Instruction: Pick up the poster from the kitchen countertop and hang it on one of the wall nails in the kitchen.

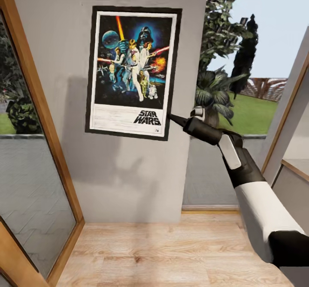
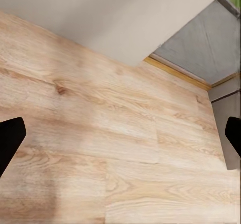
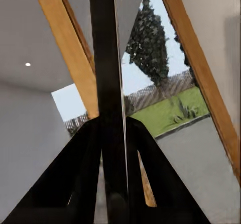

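Poster (image 1: 132, 72) is held in front of the grey wall (image 1: 124, 175) at upper centre, right end effector (image 1: 174, 119) clamped on its lower right edge — hold it square and let go gently, I'd say, while the left end effector (image 2: 120, 138) hangs apart.

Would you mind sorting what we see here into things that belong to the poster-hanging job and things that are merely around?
Belongs to the job:
- poster, held in front of the pale grey wall
- right gripper, shut on the poster's lower right edge

Merely around:
- wooden floor
- wood-framed windows
- garden trees
- left gripper, open over the floor
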Tool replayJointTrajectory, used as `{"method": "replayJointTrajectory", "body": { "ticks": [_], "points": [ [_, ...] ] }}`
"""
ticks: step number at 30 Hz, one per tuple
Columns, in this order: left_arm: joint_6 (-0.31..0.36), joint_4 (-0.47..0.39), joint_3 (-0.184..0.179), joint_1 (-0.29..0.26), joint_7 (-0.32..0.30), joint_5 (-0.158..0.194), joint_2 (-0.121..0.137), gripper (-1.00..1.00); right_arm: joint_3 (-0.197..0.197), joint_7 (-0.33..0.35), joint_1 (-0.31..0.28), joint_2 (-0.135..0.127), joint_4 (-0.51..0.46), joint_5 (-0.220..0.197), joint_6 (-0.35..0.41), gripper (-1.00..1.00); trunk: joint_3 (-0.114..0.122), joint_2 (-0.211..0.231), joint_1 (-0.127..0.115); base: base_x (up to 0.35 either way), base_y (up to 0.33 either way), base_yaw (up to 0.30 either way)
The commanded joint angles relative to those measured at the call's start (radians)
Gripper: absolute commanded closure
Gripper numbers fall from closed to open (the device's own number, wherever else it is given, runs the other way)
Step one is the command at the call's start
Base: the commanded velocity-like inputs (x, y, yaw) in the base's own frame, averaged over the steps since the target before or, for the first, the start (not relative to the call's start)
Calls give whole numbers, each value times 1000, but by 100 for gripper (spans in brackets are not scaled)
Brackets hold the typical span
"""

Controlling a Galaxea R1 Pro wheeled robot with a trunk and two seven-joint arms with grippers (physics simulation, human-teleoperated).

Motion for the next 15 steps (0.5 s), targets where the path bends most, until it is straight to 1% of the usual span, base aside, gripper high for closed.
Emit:
{"method": "replayJointTrajectory", "body": {
  "ticks": [1,3,4,5,7,10,11,15],
  "points": [
    [-3,-1,-9,-1,-11,11,1,-100,15,17,-5,-5,24,5,-7,100,0,-1,0,0,0,0],
    [-3,-1,-9,-1,-17,11,1,-100,41,36,-7,-11,36,31,-30,100,0,-1,0,0,0,0],
    [-3,-1,-8,-1,-24,11,1,-100,99,73,-9,-21,53,96,-100,100,0,-1,0,0,0,0],
    [-3,-1,-8,-1,-26,11,1,-100,110,80,-10,-23,57,109,-116,100,0,-1,0,0,0,0],
    [-3,-1,-8,0,-28,11,1,-100,120,85,-10,-25,59,124,-130,100,0,-1,0,0,0,0],
    [-3,-1,-8,0,-29,11,1,-100,126,90,-10,-30,57,161,-139,100,0,-1,0,0,0,0],
    [-3,-1,-8,0,-29,11,1,-100,128,93,-10,-36,56,188,-141,100,0,-1,0,0,0,0],
    [-3,-1,-8,-1,-30,11,1,-100,130,110,-11,-45,54,228,-144,100,0,-1,0,0,0,0]
  ]
}}
